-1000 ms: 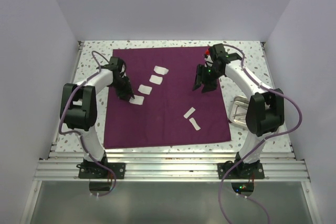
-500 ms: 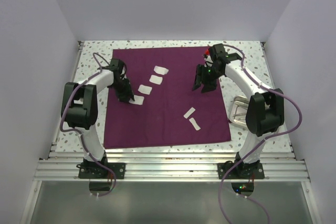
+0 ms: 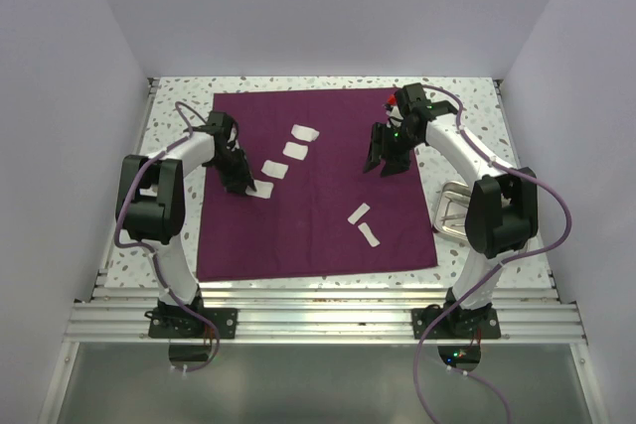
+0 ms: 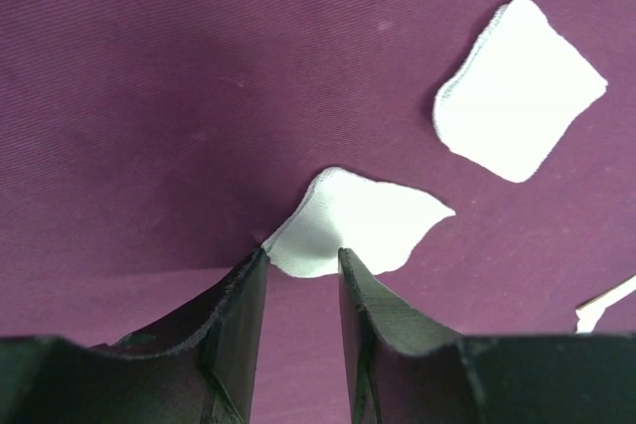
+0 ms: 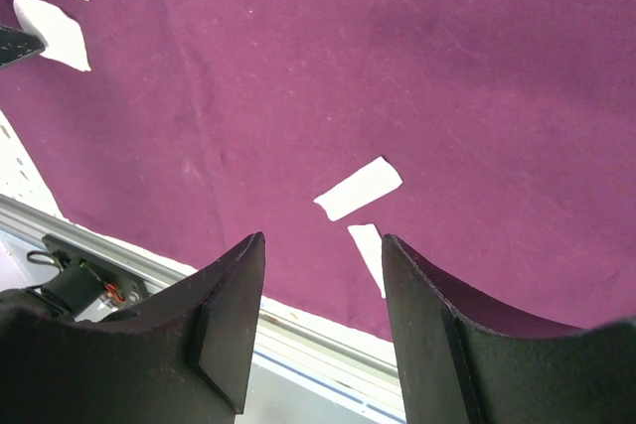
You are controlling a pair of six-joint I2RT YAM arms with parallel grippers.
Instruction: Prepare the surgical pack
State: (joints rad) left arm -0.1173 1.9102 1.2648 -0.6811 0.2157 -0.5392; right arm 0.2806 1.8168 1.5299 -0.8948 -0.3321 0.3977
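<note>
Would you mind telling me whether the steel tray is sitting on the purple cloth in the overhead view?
No, the steel tray rests on the speckled table, just beyond the right edge of the purple cloth.

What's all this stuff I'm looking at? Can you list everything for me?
cloth: one, plum purple, spread flat over the middle of the table
gauze pads: six, white, on the cloth; four in a slanted row left of centre, two nearer the front right
tray: one, steel, on the table just off the cloth's right edge, partly hidden by the right arm
table: one, white with speckles, under everything
rails: silver, along the near edge
left gripper: one, black, slightly open at the edge of a pad
right gripper: one, black, open above the cloth
</note>
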